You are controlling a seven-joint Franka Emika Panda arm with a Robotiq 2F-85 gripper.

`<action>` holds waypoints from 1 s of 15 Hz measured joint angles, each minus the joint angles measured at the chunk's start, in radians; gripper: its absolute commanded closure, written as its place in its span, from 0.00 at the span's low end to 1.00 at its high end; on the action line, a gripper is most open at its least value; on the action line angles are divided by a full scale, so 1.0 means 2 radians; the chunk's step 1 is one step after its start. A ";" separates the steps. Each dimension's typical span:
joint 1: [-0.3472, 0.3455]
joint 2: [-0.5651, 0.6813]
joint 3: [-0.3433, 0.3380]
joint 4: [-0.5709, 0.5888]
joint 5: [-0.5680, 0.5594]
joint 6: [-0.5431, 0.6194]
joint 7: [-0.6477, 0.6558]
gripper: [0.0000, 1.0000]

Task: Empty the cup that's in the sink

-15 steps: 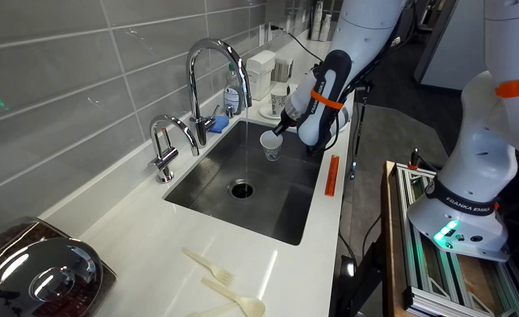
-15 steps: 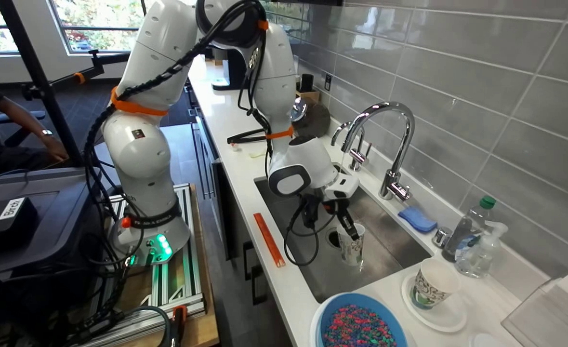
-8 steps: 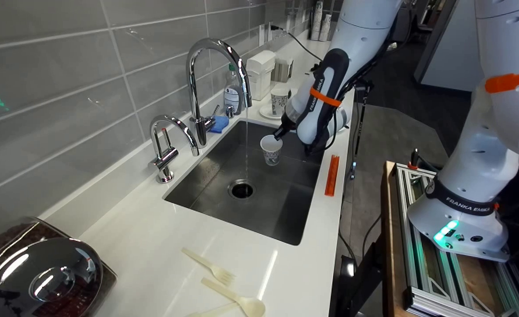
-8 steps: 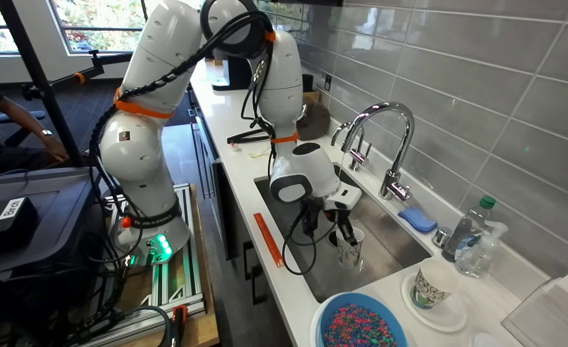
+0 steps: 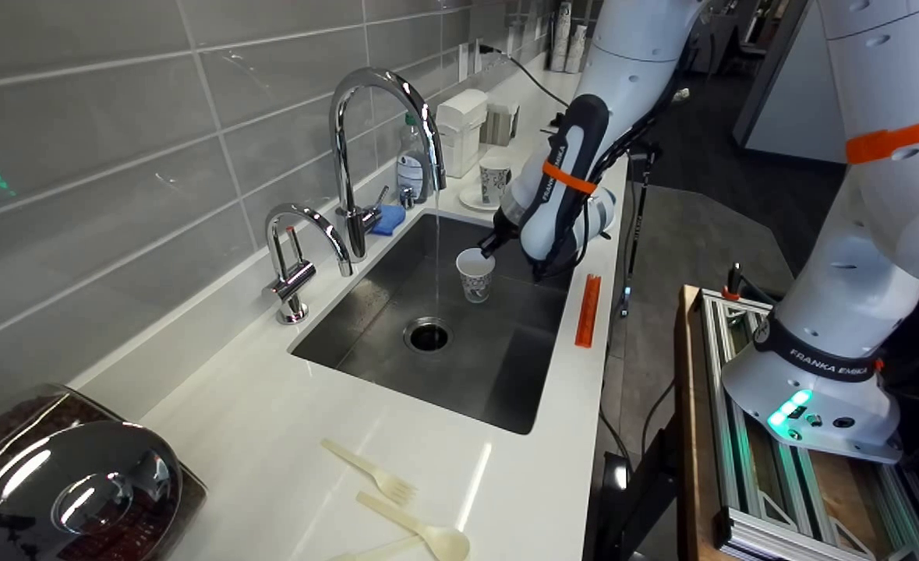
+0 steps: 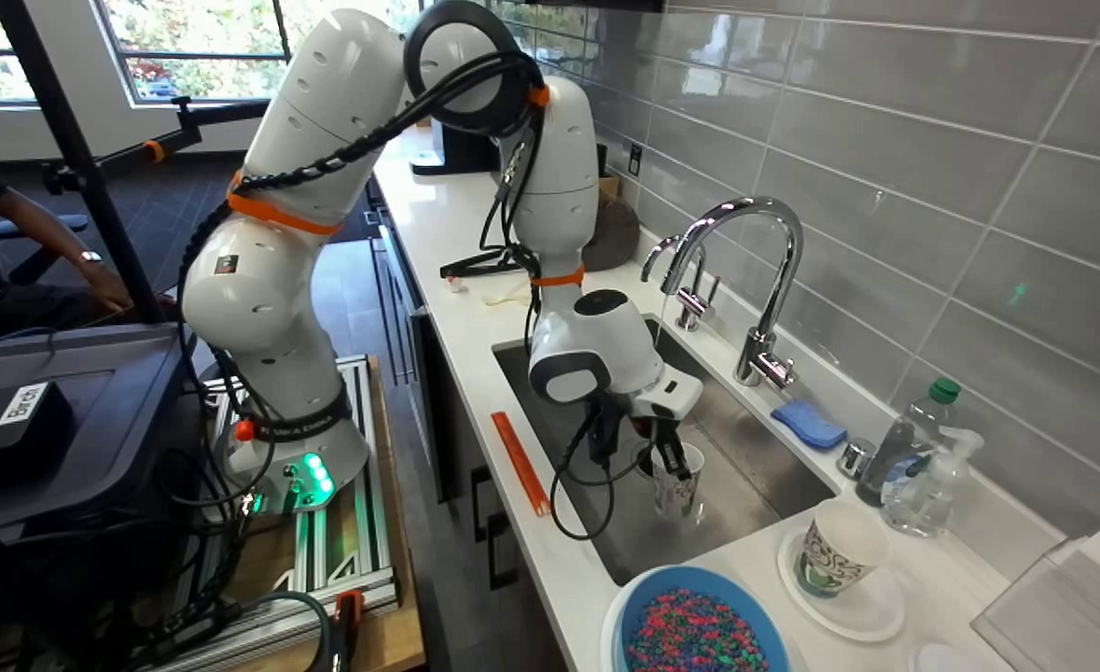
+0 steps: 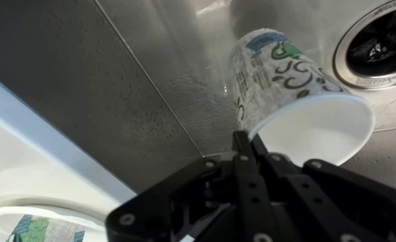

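The cup (image 5: 475,282) is white paper with a dark swirl print, seen inside the grey steel sink (image 5: 459,386) with its mouth up. In both exterior views it hangs from or stands under my gripper (image 6: 677,465); whether its base touches the sink floor I cannot tell. In the wrist view the cup (image 7: 278,75) leans, its rim towards me and its white inside partly showing; I cannot tell whether liquid is in it. My gripper (image 7: 251,137) is shut on its wall at the rim, one finger inside and one outside.
Water runs thinly from the tall chrome faucet (image 5: 385,76) near the round drain (image 5: 428,335). A smaller faucet (image 5: 295,279) stands beside it. At the sink's end are a blue bowl (image 6: 689,576) of coloured beads and another patterned cup (image 6: 829,551). An orange strip (image 5: 588,312) lies along the front edge.
The arm has come down a little with the cup in its grip. In an exterior view the cup sits lower and slightly further left, nearer the drain.
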 measured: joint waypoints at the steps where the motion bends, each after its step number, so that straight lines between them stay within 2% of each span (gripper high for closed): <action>1: -0.006 0.003 0.006 0.003 -0.002 0.001 0.003 0.99; 15: -0.073 0.042 0.071 0.033 -0.033 0.005 0.039 0.99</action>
